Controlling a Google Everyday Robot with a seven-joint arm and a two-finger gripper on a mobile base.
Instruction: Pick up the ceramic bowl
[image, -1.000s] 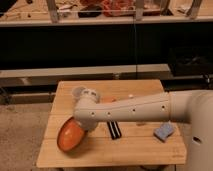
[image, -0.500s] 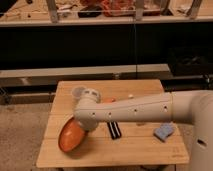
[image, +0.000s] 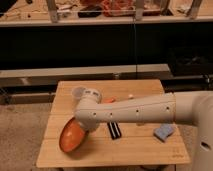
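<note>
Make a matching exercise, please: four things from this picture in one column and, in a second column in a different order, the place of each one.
Things:
1. ceramic bowl
2. blue sponge
3. translucent cup
4. black object

Places:
A. near the right edge of the wooden table, below the arm
B. at the back left of the table, behind the arm's wrist
C. at the front left of the table, tilted, where the gripper reaches down at its rim
D. in the middle of the table, partly under the arm

Pairs: 1-C, 2-A, 3-B, 4-D
</note>
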